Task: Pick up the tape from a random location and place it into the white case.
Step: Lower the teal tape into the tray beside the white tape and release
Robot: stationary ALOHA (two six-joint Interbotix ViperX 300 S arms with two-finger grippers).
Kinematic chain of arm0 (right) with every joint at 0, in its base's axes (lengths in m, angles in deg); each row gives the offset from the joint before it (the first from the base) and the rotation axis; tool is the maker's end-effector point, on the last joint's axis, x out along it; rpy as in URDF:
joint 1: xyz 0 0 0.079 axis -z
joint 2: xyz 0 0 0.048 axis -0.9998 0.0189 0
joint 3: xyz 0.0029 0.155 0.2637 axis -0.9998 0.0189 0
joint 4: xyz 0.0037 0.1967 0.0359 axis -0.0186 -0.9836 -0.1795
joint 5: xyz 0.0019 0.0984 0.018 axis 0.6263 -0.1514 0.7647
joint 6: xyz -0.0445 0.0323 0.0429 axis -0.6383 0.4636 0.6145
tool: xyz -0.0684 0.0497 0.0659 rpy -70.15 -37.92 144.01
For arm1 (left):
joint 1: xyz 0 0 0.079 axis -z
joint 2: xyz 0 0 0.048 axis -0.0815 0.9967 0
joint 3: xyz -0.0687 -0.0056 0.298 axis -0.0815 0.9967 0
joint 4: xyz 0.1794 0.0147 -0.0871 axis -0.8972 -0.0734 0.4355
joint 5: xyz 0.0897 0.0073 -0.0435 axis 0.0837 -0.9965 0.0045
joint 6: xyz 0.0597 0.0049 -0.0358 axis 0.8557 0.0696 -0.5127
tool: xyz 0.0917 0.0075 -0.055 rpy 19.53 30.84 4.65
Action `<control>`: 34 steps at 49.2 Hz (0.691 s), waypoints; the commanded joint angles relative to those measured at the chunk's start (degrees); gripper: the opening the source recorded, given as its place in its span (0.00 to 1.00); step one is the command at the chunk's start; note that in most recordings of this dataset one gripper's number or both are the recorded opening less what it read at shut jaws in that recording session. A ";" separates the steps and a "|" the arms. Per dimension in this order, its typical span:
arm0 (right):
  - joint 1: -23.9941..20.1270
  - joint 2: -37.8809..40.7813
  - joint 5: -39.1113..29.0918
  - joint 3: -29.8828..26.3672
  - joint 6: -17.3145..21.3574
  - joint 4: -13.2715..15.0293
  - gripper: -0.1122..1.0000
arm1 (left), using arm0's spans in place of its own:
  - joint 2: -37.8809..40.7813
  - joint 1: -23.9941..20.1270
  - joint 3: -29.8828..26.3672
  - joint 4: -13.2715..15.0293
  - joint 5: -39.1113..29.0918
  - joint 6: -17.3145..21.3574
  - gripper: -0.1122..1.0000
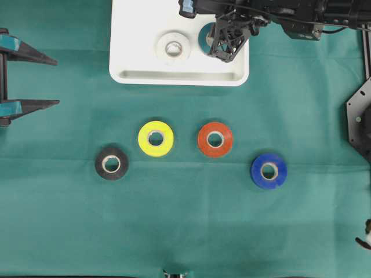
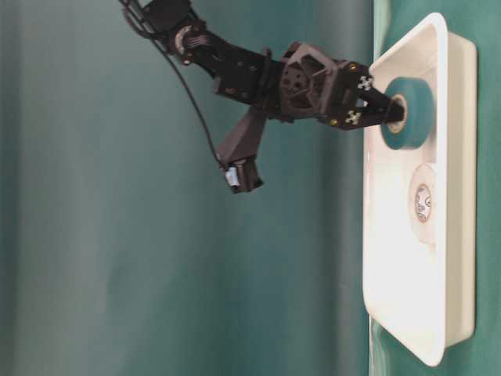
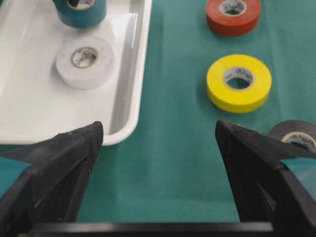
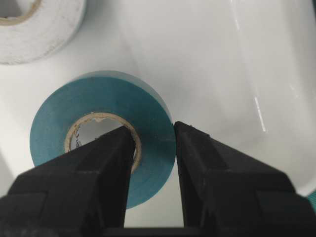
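Teal tape [image 4: 101,143] inside white case [image 1: 130,58], beside white roll [image 1: 173,47]. Your right gripper [image 4: 153,148] jaws clenched across its wall, one finger in core; release next.

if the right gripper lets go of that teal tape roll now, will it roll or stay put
Likely stays put: the teal tape roll looks flat-side down in the white case. The right gripper pinches its wall firmly, so it seems stiff. If nudged it would probably slide on the smooth plastic.

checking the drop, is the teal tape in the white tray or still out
In. The teal tape sits over the white tray floor beside the white roll, with the right hand shut on its wall.
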 commanded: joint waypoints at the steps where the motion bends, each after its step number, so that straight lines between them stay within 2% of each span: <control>1: 0.26 -0.35 1.41 0.00 0.18 0.18 0.35 | 0.35 -0.09 -0.79 0.09 0.44 0.00 0.97; 12: 0.35 0.00 2.46 -0.26 -0.35 0.18 0.35 | 0.26 -0.09 -0.88 0.09 0.44 0.00 0.97; 27: 0.35 -1.58 -1.58 -2.20 0.00 0.09 0.36 | 0.35 -0.09 -0.79 0.09 0.44 0.00 0.97; 34: 0.26 -3.52 -2.20 -2.20 -0.09 0.18 0.73 | 0.35 -0.09 -0.88 0.09 0.35 0.00 0.97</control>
